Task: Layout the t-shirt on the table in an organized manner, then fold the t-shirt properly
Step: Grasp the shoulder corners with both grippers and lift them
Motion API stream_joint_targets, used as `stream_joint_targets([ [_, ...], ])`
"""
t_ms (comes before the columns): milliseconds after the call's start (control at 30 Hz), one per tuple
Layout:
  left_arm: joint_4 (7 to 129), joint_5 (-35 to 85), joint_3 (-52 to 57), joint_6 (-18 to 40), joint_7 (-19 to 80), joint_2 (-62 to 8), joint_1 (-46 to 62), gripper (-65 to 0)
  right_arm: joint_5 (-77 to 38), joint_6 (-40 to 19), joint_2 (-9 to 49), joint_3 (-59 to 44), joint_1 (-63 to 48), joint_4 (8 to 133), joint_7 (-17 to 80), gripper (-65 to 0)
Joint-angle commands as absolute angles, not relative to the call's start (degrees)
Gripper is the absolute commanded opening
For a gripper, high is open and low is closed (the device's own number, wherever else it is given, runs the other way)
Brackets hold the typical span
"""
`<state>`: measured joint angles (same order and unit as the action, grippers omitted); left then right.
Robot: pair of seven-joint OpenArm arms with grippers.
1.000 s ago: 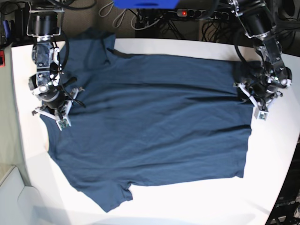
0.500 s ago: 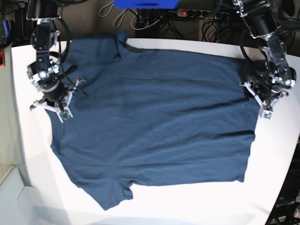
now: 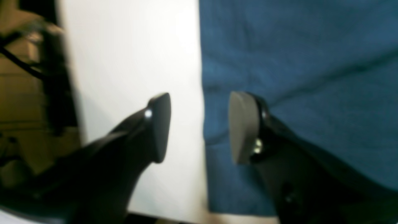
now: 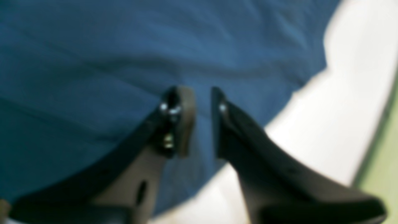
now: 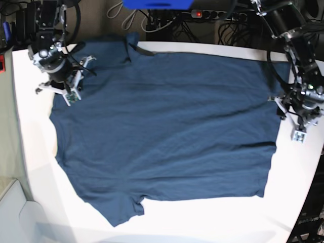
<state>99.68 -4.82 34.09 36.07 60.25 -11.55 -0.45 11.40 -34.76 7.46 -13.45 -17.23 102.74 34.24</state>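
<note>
Across the white counter [image 5: 30, 152] the navy t-shirt [image 5: 167, 131] lies spread nearly flat, left pincer [image 3: 199, 127] wide apart, right pincer [image 4: 202, 119] slightly parted, both empty; smoothing the lower sleeve before folding looks wise.

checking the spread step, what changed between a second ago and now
Both grippers drew apart and the right one let go: the right gripper moved up the base view, the left gripper toward its right edge, jaws now parted and empty. The t-shirt was shifted slightly to the right. It stays on the table, same orientation.
</note>
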Motion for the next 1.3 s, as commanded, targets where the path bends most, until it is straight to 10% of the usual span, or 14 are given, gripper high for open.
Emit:
stream_joint_targets([
  [0, 102.37, -4.97, 35.47, 36.09, 61.41, -12.35, -0.92, -30.1, 10.51, -35.03, 7.69, -14.90, -17.80, 104.66, 33.98, -46.0],
  [300, 106.15, -4.79, 44.00, 36.62, 64.84, -10.77, 6.46, -23.8, 6.64, -39.16, 3.30, -20.62, -26.95, 110.46, 34.95, -34.2],
  [1267, 94.46, 0.84, 47.96, 36.62, 57.80, -7.52, 11.82, -23.8, 6.55, -39.25, 2.59, -22.46, -28.88, 110.46, 35.03, -34.2],
])
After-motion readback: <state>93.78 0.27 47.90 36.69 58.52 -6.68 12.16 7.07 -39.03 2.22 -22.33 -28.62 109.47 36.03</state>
